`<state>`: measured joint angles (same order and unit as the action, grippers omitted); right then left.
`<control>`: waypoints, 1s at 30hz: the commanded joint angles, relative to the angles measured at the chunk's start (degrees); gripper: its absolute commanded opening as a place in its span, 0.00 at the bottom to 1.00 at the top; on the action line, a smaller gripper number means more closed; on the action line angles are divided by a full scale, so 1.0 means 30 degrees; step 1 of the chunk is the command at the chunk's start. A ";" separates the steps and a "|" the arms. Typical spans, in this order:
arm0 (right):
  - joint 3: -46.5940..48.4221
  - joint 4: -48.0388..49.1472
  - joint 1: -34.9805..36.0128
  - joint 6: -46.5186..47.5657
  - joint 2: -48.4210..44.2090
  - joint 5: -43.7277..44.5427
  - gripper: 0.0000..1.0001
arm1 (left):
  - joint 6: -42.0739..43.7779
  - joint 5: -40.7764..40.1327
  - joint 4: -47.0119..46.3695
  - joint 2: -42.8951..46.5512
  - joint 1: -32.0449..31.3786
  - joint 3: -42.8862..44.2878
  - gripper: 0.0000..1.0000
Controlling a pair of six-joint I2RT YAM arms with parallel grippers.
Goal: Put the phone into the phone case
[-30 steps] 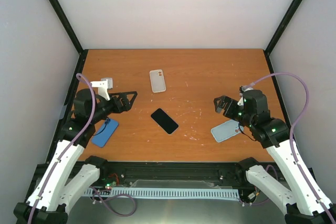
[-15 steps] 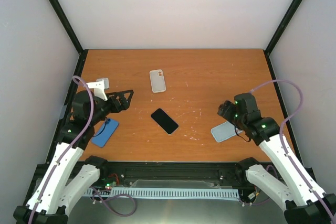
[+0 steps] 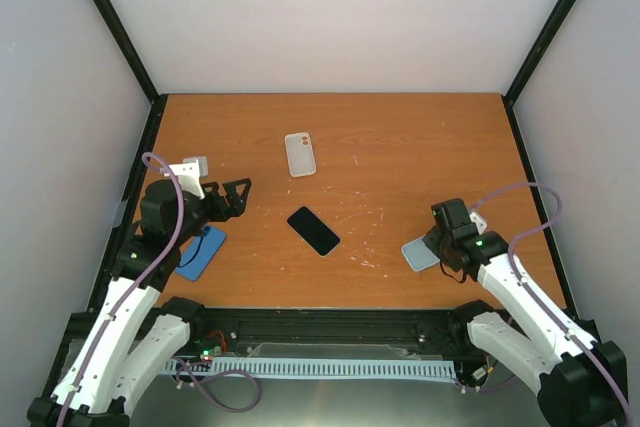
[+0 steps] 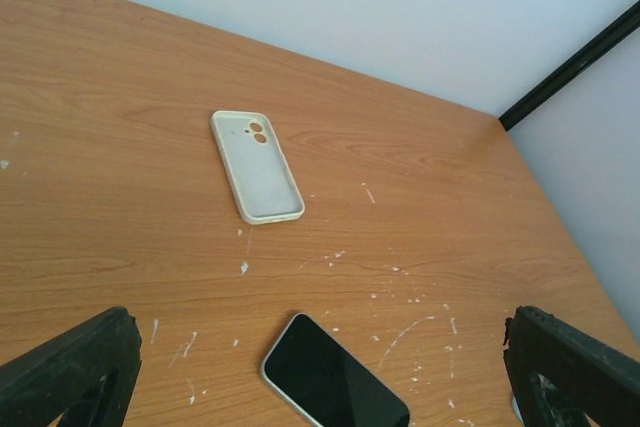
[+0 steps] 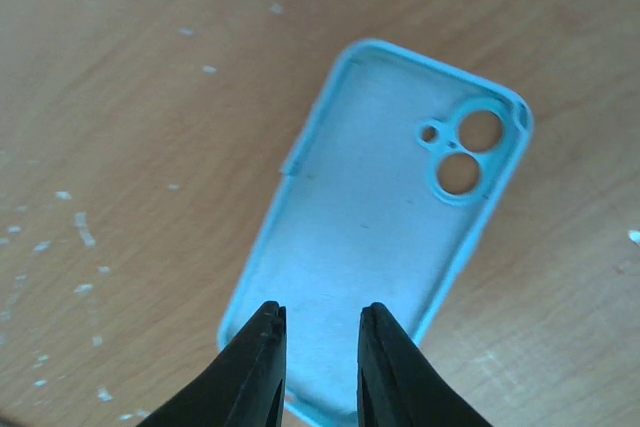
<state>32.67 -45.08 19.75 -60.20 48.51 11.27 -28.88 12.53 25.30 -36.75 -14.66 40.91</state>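
The phone (image 3: 313,230), black and glossy, lies flat at the middle of the table and shows at the bottom of the left wrist view (image 4: 335,382). The pale sky-blue phone case (image 3: 422,252) lies hollow side up at the right. My right gripper (image 3: 443,237) points down over the case. In the right wrist view its fingers (image 5: 322,315) stand a narrow gap apart above the case (image 5: 390,207), with the case's floor and end rim showing between them. My left gripper (image 3: 235,197) hangs wide open left of the phone, holding nothing (image 4: 320,347).
A white case (image 3: 300,154) lies at the back centre, also in the left wrist view (image 4: 256,165). A darker blue case (image 3: 200,252) rests partly under the left arm. Black frame posts line the table's left and right edges.
The right arm has swung toward the near edge and down over the pale blue case, its jaws narrowing from wide open. The left arm has drawn back slightly.
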 commanded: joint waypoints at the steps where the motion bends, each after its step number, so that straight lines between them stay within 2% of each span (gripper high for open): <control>1: -0.1330 0.0730 -0.0225 -0.1812 0.0531 0.0462 0.21 | 0.0927 -0.0787 -0.0307 0.0334 -0.0103 -0.0350 1.00; 14: -0.2985 0.1737 -0.0236 -0.3002 0.3528 -0.0797 0.20 | 0.1349 -0.1342 -0.0093 0.0467 -0.0099 -0.0264 0.99; 26: -0.2805 0.2832 -0.0233 -0.1358 0.3667 -0.0881 0.18 | 0.1499 -0.1637 -0.0054 0.0596 -0.0099 -0.0275 0.99; 30: -0.2830 0.2934 -0.0226 -0.1306 0.3894 -0.1101 0.14 | 0.1540 -0.1664 0.0003 0.0532 -0.0088 -0.0243 0.99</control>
<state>23.92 -37.23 19.53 -64.77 59.55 7.88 -25.91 8.14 25.36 -35.38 -14.63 39.66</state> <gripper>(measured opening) 0.161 0.995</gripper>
